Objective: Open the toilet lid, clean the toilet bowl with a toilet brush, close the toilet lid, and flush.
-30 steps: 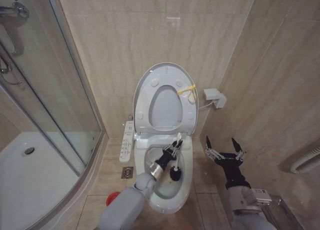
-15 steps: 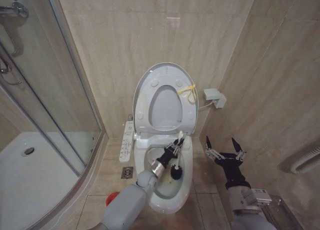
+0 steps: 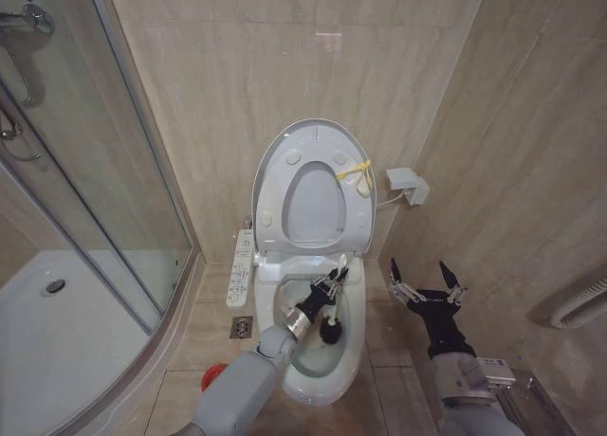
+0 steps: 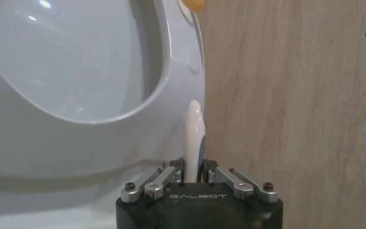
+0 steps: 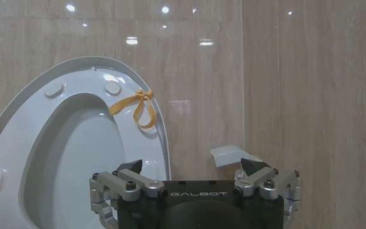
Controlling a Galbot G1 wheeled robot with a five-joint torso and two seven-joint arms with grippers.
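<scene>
The toilet lid stands raised against the wall with the ring seat folded up against it, and a yellow tie hangs on its right edge. Below it the toilet bowl lies uncovered. My left gripper reaches over the bowl, shut on the toilet brush's white handle. The dark bristle head is down inside the bowl. The left wrist view shows the handle clamped in that gripper, with the lid behind. My right gripper hovers open to the right of the bowl, facing the lid.
A white button panel lies along the bowl's left side, a floor drain below it. The red cup holder sits on the floor at the left. A glass shower door and shower tray bound the left. A white box is on the right wall.
My left gripper has shifted slightly with the brush inside the bowl. The right arm has not moved.
</scene>
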